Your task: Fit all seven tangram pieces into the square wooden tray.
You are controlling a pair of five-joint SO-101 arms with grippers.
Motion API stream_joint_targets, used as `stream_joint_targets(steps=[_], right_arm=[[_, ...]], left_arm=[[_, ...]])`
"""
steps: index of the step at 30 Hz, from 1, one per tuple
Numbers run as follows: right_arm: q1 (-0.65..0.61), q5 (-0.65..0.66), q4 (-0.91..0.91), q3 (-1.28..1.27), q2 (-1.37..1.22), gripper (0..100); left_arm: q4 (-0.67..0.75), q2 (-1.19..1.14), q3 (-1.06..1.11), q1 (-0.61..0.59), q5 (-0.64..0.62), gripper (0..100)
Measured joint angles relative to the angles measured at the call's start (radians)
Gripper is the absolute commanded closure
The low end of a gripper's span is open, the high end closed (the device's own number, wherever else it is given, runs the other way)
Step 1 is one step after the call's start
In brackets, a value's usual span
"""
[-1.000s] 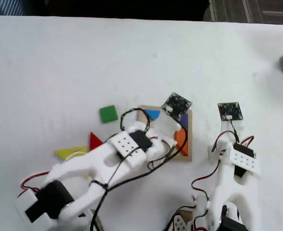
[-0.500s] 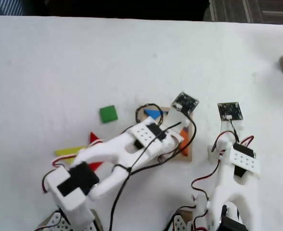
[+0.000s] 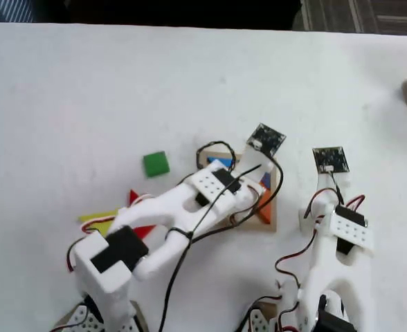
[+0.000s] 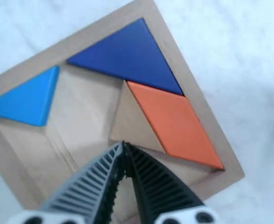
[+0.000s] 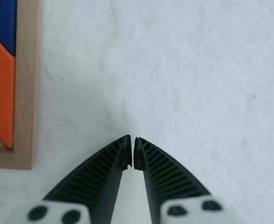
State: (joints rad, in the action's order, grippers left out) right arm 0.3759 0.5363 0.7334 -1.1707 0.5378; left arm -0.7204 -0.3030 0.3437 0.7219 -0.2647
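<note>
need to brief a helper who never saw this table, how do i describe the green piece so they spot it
On the white table, find the wooden tray near the middle. In the high view, the green square lies left of the tray, above the red triangle and the yellow piece. It is the only green piece and the only square one.
</note>
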Motion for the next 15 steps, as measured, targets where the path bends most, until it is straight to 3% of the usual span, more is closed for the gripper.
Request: stream_joint_targets(steps=[15], right_arm=[[0.000,0.000,0.000,0.000,0.000,98.0]], left_arm=[[-0.014,0.132,0.087,-0.014,0.000,98]])
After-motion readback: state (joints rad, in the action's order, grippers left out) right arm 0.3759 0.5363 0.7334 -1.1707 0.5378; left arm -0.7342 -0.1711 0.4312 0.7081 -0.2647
